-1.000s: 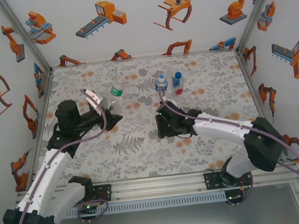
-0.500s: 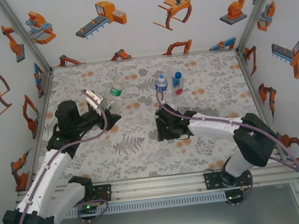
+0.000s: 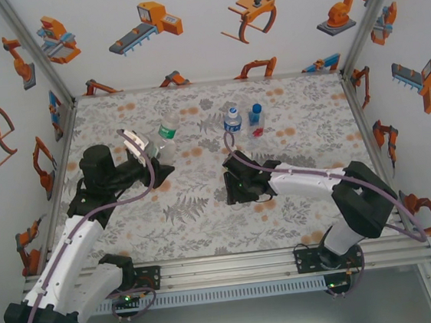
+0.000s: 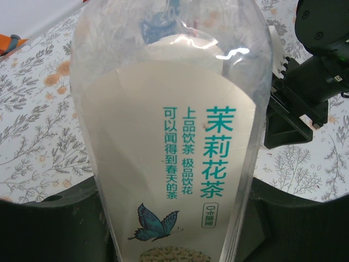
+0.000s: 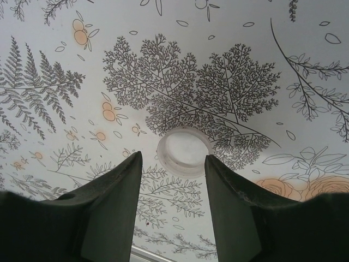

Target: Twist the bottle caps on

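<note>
white cap: flat near the middle of the desk, between the tips of the right end effector.
right jaws: part open, one finger each side, nothing gripped.
tall bottle: tilted over the desk's left half, clamped in the closed left end effector.
other bottles: water bottle and blue-tinted bottle, upright together toward the far edge.
surface: grey ferns, orange blossoms; white walls with orange robot pictures.
change: right elbow shifted leftward within the last second; left arm unmoved.
label: teal "茉莉花茶", butterfly below.
</note>
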Robot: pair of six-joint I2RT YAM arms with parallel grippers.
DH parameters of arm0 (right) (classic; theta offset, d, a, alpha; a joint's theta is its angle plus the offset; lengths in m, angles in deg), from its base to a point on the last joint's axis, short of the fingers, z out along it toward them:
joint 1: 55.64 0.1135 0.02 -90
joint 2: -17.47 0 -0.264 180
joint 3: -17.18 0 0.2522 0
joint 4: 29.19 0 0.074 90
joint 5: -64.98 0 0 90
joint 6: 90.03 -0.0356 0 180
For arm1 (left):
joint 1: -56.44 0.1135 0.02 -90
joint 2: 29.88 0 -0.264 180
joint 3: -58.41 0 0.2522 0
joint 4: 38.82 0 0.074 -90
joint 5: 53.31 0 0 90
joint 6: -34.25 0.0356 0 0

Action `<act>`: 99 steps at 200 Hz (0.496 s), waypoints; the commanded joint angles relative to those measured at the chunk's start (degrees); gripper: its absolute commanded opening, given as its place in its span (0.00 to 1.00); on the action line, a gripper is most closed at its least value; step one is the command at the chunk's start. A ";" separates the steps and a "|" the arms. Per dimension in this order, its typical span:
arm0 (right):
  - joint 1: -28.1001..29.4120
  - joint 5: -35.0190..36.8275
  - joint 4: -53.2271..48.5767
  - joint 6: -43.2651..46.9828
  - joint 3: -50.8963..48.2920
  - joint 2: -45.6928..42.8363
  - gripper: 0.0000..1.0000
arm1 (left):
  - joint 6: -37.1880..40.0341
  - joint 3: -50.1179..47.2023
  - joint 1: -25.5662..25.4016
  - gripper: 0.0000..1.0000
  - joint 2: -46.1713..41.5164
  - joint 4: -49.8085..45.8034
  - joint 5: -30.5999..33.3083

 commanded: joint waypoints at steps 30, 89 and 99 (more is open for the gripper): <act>-0.27 -0.23 0.40 -1.01 -0.40 1.25 0.48 | 1.07 0.49 0.29 0.00 -0.18 0.53 -1.36; -0.21 0.35 -1.09 -0.73 0.86 0.18 0.48 | 1.07 0.58 0.25 0.00 0.12 0.61 -1.34; -0.23 0.58 -1.31 -0.66 1.00 -0.08 0.48 | 1.11 0.58 0.24 0.00 0.10 0.61 -1.34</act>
